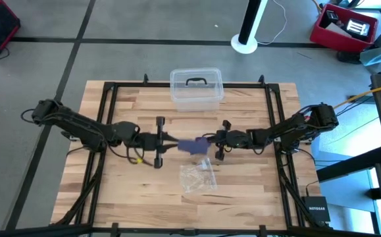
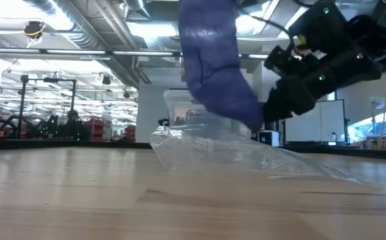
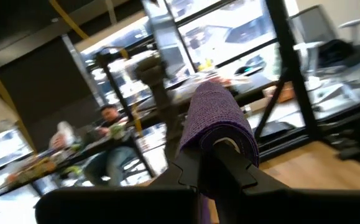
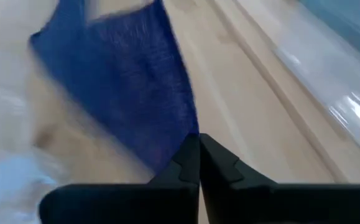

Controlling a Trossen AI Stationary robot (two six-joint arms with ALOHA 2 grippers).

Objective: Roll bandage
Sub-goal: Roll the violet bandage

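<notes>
The bandage is a dark blue-purple fabric strip held above the table's middle between my two grippers. My left gripper comes in level from the table's left and is shut on its upper end. My right gripper comes from the right, slanting down, and is shut on its lower end. In the low view the strip hangs from the top of the picture down toward my right gripper, just above a clear plastic bag. My left gripper pinches the bandage's upper end between its two fingers, coming level from the table's left. The fabric drapes over the fingertips and is clear of the table. My right gripper pinches the strip's lower end, at its edge, only at the fingertips. Its fingers slant down from the table's right side. The strip runs up from there, slack and bent.
A crinkly clear plastic bag lies on the wood just near of the grippers, also in the low view. A clear plastic box with a black handle stands at the far middle edge. A black frame borders the tabletop.
</notes>
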